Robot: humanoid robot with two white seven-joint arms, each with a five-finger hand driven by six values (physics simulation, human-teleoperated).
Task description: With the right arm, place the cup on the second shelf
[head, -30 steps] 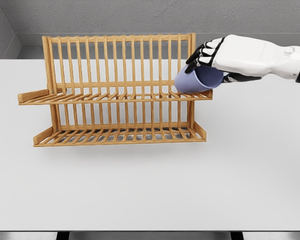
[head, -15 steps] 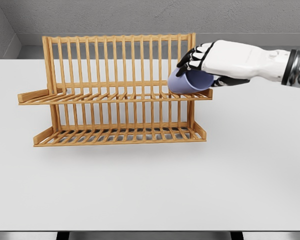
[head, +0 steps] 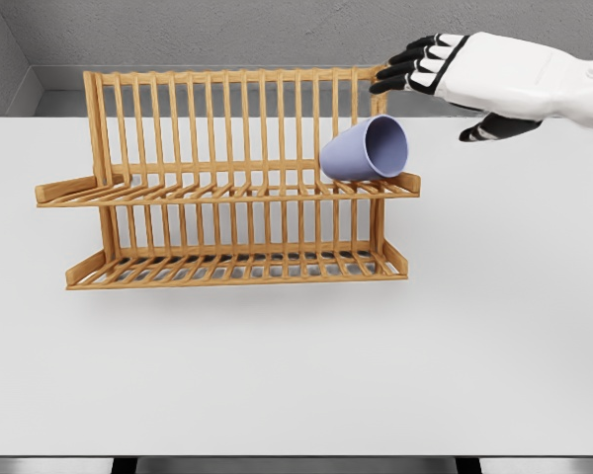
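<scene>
A lavender cup [head: 366, 149] lies tilted on its side at the right end of the upper shelf [head: 227, 191] of the wooden dish rack [head: 232, 178], its mouth facing right and toward me. My right hand [head: 445, 84] hovers above and to the right of the cup, fingers spread, touching nothing. The dark fingertips [head: 400, 71] sit near the rack's top right corner. The left arm does not show.
The rack stands on a white table [head: 296, 355], toward its back left. Its lower shelf [head: 237, 267] holds nothing. A grey wall runs behind the table.
The right hand carried the cup a little left onto the upper shelf, let go of it, and rose up and to the right. The cup now rests by itself.
</scene>
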